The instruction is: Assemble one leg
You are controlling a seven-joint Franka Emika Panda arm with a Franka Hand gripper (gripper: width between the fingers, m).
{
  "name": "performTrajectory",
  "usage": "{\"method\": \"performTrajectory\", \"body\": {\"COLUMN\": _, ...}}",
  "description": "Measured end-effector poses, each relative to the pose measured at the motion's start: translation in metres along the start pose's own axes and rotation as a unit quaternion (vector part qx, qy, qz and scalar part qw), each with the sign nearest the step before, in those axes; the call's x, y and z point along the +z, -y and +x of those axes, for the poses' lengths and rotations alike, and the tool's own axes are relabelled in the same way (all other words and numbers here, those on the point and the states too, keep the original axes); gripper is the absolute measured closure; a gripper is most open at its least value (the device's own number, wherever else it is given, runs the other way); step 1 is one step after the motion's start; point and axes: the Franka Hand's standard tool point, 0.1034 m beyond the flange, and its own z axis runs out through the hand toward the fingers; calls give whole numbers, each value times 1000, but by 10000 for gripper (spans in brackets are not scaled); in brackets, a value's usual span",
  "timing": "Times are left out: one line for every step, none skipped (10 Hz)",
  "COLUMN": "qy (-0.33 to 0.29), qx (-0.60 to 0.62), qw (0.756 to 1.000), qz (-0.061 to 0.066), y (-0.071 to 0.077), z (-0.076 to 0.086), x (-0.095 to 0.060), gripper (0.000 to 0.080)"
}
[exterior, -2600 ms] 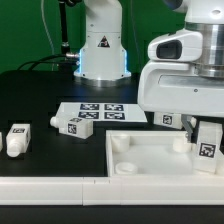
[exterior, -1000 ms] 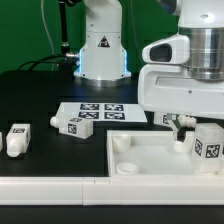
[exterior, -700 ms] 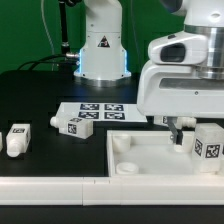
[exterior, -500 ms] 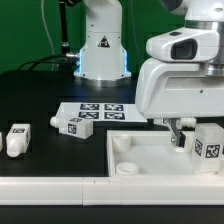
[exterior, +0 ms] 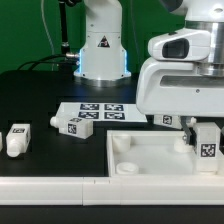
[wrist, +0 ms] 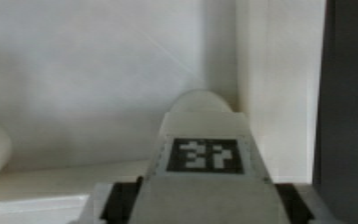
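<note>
My gripper is shut on a white leg with a black-and-white tag, holding it upright over the near right corner of the large flat white panel. In the wrist view the leg fills the middle, its tag facing the camera, with a dark finger pressed against each side of it. At least three more legs lie on the black table: one at the exterior view's left, one beside the marker board, one behind the gripper. Whether the held leg's peg touches the panel is hidden.
The marker board lies behind the panel. The robot's base stands at the back. The panel has round sockets at its corners. A white ledge runs along the front.
The gripper with the leg has turned the leg so its tag faces more forward, and it still stands upright over the panel's right corner.
</note>
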Motion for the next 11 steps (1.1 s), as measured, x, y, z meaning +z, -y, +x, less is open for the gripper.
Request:
{"method": "performTrajectory", "body": {"qy": -2, "qx": 57, "qw": 998, "qz": 0, "y": 1, "z": -1, "x": 0, "gripper": 513}}
{"method": "performTrajectory", "body": {"qy": -6, "qx": 126, "qw": 992, "qz": -1, "y": 3, "z": -2, "x": 1, "gripper": 513}}
{"method": "performTrajectory", "body": {"qy": -4, "qx": 188, "qw": 982, "qz": -5, "y": 4, "z": -3, "x": 1, "gripper": 513}}
{"method": "performTrajectory", "body": {"qy": 0, "qx": 251, "qw": 968, "qz": -8, "y": 5, "z": -3, "x": 2, "gripper": 513}}
{"method": "performTrajectory", "body": {"qy": 3, "qx": 326, "qw": 945, "qz": -4, "y": 5, "z": -3, "x": 2, "gripper": 513}}
{"method": "performTrajectory", "body": {"qy": 9, "qx": 410, "qw": 912, "qz": 2, "y": 7, "z": -3, "x": 2, "gripper": 512}}
{"method": "performTrajectory", "body": {"qy": 18, "qx": 476, "qw": 879, "qz": 14, "y": 7, "z": -3, "x": 2, "gripper": 512}}
{"method": "performTrajectory", "body": {"qy": 29, "qx": 557, "qw": 830, "qz": 27, "y": 6, "z": -1, "x": 2, "gripper": 512}}
{"method": "performTrajectory", "body": {"qy": 38, "qx": 607, "qw": 793, "qz": 34, "y": 5, "z": 0, "x": 1, "gripper": 512}}
{"method": "performTrajectory", "body": {"qy": 39, "qx": 612, "qw": 789, "qz": 33, "y": 6, "z": -1, "x": 2, "gripper": 512}}
{"method": "performTrajectory", "body": {"qy": 38, "qx": 605, "qw": 794, "qz": 33, "y": 6, "z": -1, "x": 2, "gripper": 499}}
